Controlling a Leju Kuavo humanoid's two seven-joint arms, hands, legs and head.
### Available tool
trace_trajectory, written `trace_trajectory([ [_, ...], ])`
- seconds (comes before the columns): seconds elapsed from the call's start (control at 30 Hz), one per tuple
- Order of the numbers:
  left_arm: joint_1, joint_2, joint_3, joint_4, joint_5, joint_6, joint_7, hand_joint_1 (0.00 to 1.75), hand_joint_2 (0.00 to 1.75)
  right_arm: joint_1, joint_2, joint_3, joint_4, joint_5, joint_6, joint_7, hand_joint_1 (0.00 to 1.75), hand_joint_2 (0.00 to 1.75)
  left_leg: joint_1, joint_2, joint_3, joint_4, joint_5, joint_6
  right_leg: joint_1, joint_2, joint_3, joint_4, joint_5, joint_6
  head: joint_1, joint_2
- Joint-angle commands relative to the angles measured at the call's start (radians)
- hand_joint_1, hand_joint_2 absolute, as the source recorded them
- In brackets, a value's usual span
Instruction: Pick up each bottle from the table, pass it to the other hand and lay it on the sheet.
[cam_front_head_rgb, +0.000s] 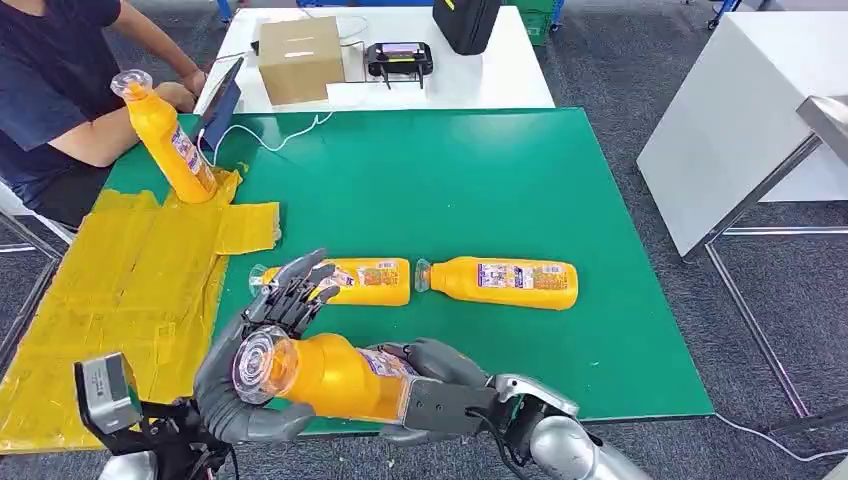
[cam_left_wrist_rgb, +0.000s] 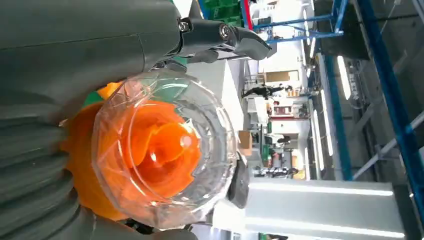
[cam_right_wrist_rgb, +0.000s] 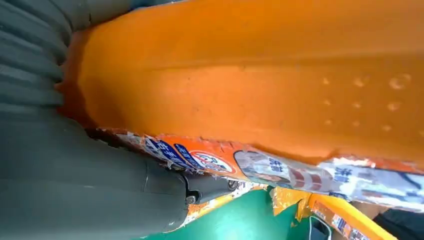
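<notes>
1. The held bottle (cam_front_head_rgb: 325, 378) is smooth orange plastic with a clear ribbed cap and a torn paper label. It lies on its side in the air over the near edge of the green desk (cam_front_head_rgb: 520, 180).
2. The right hand (cam_front_head_rgb: 430, 385) is wrapped around the bottle's labelled lower body, its thick grey fingers pressed against the peeling label.
3. The left hand (cam_front_head_rgb: 262, 345) cups the cap end: the grey palm sits under the neck and the dark fingers (cam_front_head_rgb: 300, 285) fan out above the cap, so it is not gripping the bottle.
4. Two more orange bottles lie flat on the desk just beyond the held bottle, one (cam_front_head_rgb: 365, 281) directly beyond it and another (cam_front_head_rgb: 505, 283) to that one's right.
5. A fourth bottle (cam_front_head_rgb: 168, 140) stands tilted on the crinkled yellow sheet (cam_front_head_rgb: 130, 290), which covers the desk to the left of the held bottle.
6. A person's arm (cam_front_head_rgb: 95, 135) rests near that tilted bottle.
</notes>
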Motion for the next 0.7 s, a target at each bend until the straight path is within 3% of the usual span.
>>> trace_trajectory([
  [0.03,-0.033,0.027,-0.048,0.055,-0.013,-0.013,-0.003,0.0,1.75,-0.049,0.016,0.02,0.063,0.003,0.011,0.003,1.75,1.75,0.002,-0.001,0.008,0.0,-0.003,-0.002,0.0,0.006,0.008,-0.001,-0.003,-0.003,0.0,0.0],
  [0.07,-0.031,0.023,-0.044,0.055,-0.008,-0.011,-0.005,0.42,1.75,-0.05,0.016,0.021,0.065,0.004,0.012,0.002,1.75,1.75,0.0,-0.001,0.004,-0.001,-0.001,-0.001,0.0,0.004,0.003,-0.001,-0.001,-0.001,0.0,0.0],
  [0.1,-0.031,0.022,-0.043,0.055,-0.006,-0.011,-0.006,1.75,1.75,-0.051,0.016,0.021,0.066,0.004,0.012,0.002,1.75,1.75,0.001,-0.001,0.005,-0.001,-0.002,-0.001,0.0,0.005,0.005,-0.001,-0.002,-0.002,0.0,0.0],
  [0.7,-0.027,0.011,-0.028,0.057,0.017,-0.018,-0.01,1.75,1.75,-0.054,0.01,0.03,0.077,0.003,0.017,0.003,1.75,1.75,0.0,-0.001,0.004,-0.001,-0.001,-0.001,0.0,0.004,0.004,-0.001,-0.001,-0.001,0.0,0.0],
])
